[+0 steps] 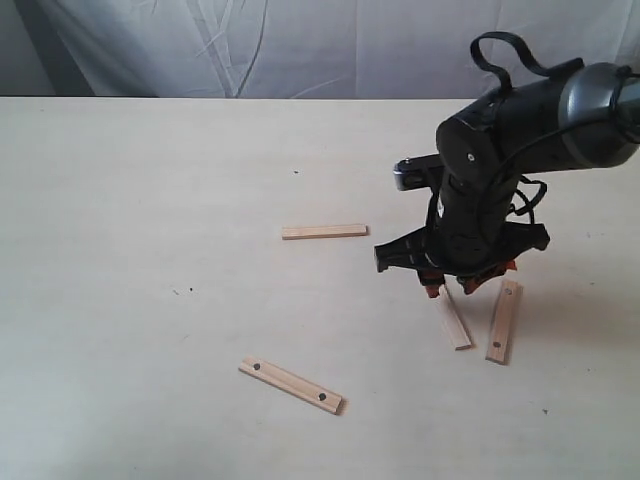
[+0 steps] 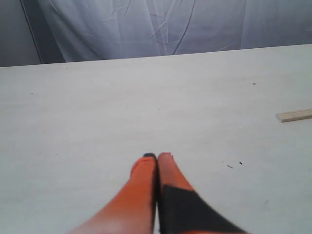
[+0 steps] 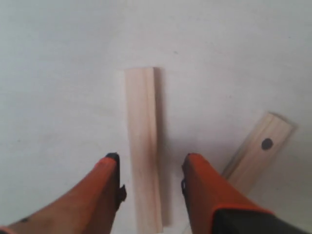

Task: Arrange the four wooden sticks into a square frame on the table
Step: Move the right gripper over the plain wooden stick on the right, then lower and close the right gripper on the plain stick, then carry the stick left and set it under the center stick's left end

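1. right gripper (image 3: 151, 161): jaws spread and straddling plain stick A (image 3: 144, 141) near one end, nothing pinched. Cannot tell whether the tips touch the table (image 1: 120, 200).
2. Risk: holed stick B (image 3: 258, 148) lies just beside A at an angle, with its near end hidden behind one finger (image 3: 204, 190). Closing could snag or shove B. Cannot tell if A and B touch.
3. Risk: the grip point is near A's end, not mid-length. A probably pivots or droops in the pads on lift and lands crooked.
4. Risk: A is thin and flat on the table. With the tips too high the jaws close over it and miss. Too low and they scrape the table and kick A sideways into B.
5. left gripper (image 2: 157, 158): fingers pressed together, holding nothing, over bare table. A is not in its view, so it is no help if A slips.
6. Count: four sticks, all flat on the table. No square frame formed yet.
   - Plain, two: A, plus plain stick C (image 1: 324, 232), well apart from A, to its left and farther back in the exterior view.
   - Holed, two: B just beside A, plus holed stick D (image 1: 291, 385), well apart from A, to its left and nearer the camera.
7. Count: two grippers, one table.
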